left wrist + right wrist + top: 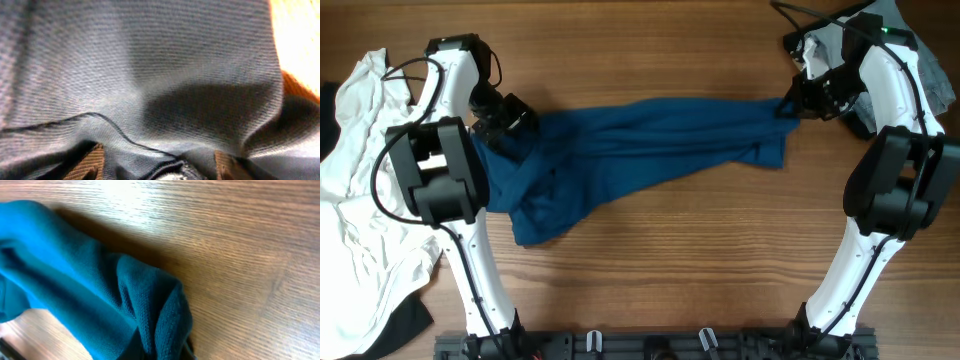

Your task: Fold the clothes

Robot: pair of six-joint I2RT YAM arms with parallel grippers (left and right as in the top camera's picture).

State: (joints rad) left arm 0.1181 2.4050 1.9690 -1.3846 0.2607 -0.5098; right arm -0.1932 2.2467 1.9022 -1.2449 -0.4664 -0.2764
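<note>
Two garments wait for folding, and neither one is folded yet. The deep blue T-shirt (640, 150) lies across the middle of the worktop (670, 280). It is drawn out long between the two arms, but it is twisted and bunched, with thick creases along its length and a loose lump at its left end.

The right gripper (792, 105) is closed on the right tip of the T-shirt. In the right wrist view the cloth gathers into a tight bundle just at the bottom edge, where the fingers are.

The left gripper (505, 122) sits at the left end of the T-shirt, low on the cloth. Its wrist view is filled with fabric, but it is open and holds nothing.

The white shirt (355, 190) lies crumpled at the far left, beside the left arm, and no gripper touches it.

By my judgement the work is already under way. The T-shirt must first be spread flat and then folded, and after that the white shirt needs the same.
</note>
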